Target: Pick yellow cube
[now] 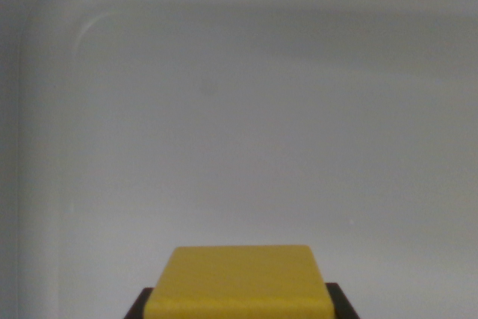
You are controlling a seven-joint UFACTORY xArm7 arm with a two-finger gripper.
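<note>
Yellow cube sits low centre between dark fingers flanking both sides, apparently clamped on it though contact is cropped; looks light, rigid, smooth-faced, so squeeze the flat opposite sides squarely to avoid slip.

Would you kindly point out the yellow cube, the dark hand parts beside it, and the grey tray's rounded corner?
yellow cube point(240, 278), wrist view, middle of its top face.
hand point(142, 305), wrist view, dark finger at the cube's left edge.
grey tray point(45, 5), wrist view, its rounded upper-left corner wall.
</note>
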